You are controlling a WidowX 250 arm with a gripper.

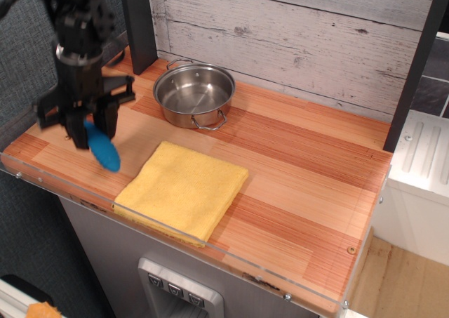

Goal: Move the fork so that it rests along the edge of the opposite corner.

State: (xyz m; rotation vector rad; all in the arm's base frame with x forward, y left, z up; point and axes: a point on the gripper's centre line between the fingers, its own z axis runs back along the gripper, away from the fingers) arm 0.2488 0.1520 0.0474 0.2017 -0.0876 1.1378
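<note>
My gripper [91, 134] hangs over the near-left corner of the wooden countertop [295, 170], shut on the fork [104, 149]. Only the fork's bright-blue handle shows, sticking down and to the right from between the fingers, lifted off the wood. Its metal head is hidden behind the gripper. The opposite corner's edge [375, 213] lies far right, below the thin black post [415, 65] and whitewashed planks.
A steel pot [193, 95] with two wire handles stands at the back left. A folded yellow cloth [181, 190] lies at the front, just right of the fork. A dark post [138, 23] rises at the back-left corner. A clear plastic lip [168, 227] runs along the front edge.
</note>
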